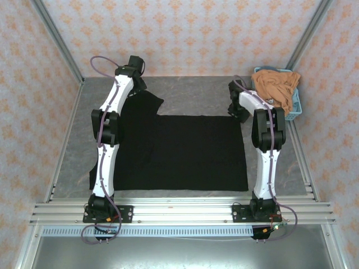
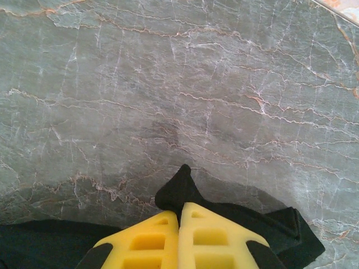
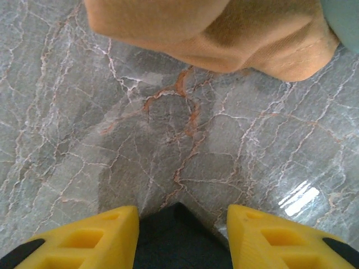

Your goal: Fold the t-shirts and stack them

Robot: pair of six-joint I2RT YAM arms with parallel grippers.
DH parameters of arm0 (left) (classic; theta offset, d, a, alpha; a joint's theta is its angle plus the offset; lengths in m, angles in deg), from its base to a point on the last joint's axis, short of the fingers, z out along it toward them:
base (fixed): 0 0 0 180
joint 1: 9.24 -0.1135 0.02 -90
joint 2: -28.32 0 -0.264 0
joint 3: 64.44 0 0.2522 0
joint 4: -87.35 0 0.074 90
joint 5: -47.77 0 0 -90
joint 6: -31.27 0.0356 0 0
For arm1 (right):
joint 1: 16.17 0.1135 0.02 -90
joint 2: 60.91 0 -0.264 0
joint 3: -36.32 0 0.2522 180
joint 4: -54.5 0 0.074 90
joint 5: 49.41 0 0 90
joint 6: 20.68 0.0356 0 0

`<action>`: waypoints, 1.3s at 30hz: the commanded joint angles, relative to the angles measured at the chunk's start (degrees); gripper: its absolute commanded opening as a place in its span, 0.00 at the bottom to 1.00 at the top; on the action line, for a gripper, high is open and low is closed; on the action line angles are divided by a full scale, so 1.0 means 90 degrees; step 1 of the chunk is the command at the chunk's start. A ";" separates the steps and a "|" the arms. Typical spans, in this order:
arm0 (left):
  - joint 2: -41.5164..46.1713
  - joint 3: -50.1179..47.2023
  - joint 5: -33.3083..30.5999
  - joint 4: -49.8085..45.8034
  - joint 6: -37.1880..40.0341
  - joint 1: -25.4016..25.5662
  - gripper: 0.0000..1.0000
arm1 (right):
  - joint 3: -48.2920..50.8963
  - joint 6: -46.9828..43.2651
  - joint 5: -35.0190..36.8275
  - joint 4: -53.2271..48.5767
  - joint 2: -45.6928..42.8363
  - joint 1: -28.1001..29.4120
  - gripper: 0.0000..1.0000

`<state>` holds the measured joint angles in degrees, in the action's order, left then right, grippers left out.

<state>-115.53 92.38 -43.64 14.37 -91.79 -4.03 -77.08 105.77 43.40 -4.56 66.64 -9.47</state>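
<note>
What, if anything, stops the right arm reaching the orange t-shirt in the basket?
Probably nothing, so yes: the orange t-shirt hangs over the basket just beyond the right gripper, bare table between. Its jaws stand open around a corner of the black t-shirt.

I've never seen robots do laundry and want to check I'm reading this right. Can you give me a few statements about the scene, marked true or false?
1. The black t-shirt lies spread on the table. True.
2. The orange t-shirt is stacked on the black one. False: it sits heaped in the blue basket.
3. The left gripper is shut on the black t-shirt's edge. True.
4. The right gripper is clamped shut. False: it is open, with a black corner between its jaws.
</note>
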 commanded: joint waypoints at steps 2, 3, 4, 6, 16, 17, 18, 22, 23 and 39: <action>0.0358 -0.0042 0.0030 -0.0167 -0.0057 -0.0032 0.00 | -0.0118 0.0034 0.0032 -0.0143 0.0278 -0.0022 0.38; 0.0383 -0.0046 0.0025 -0.0194 -0.0057 -0.0033 0.00 | -0.0130 0.0023 0.0030 -0.0153 0.0300 -0.0025 0.34; 0.0405 -0.0051 0.0022 -0.0223 -0.0057 -0.0032 0.00 | -0.0122 0.0005 0.0021 -0.0153 0.0296 -0.0022 0.30; 0.0482 -0.0102 0.0003 -0.0274 -0.0082 -0.0037 0.00 | -0.0106 -0.0030 0.0035 -0.0181 0.0252 -0.0023 0.22; 0.1652 -0.1517 -0.0303 -0.0130 -0.0127 -0.0032 0.00 | 0.0197 -0.0156 0.0193 -0.0367 -0.0381 -0.0022 0.00; 0.1832 -0.1727 -0.0336 -0.0087 -0.0135 -0.0032 0.00 | 0.0251 -0.0186 0.0205 -0.0365 -0.0467 -0.0023 0.00; 0.2006 -0.1935 -0.0381 -0.0045 -0.0152 -0.0032 0.00 | 0.0314 -0.0222 0.0206 -0.0339 -0.0556 -0.0017 0.00; 0.2722 -0.2736 -0.0583 0.0053 -0.0211 -0.0032 0.00 | 0.0541 -0.0456 0.0137 -0.0211 -0.0931 0.0014 0.00; 0.2923 -0.2956 -0.0645 0.0070 -0.0214 -0.0034 0.00 | 0.0593 -0.0515 0.0137 -0.0231 -0.1034 0.0034 0.00; 0.6750 -0.6752 -0.1612 -0.0413 -0.0861 0.0196 0.00 | 0.2592 -0.0308 0.0259 -0.0811 -0.3170 0.0364 0.00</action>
<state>-60.01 35.38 -53.20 14.41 -96.34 -3.09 -56.25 101.83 43.42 -7.51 41.11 -6.52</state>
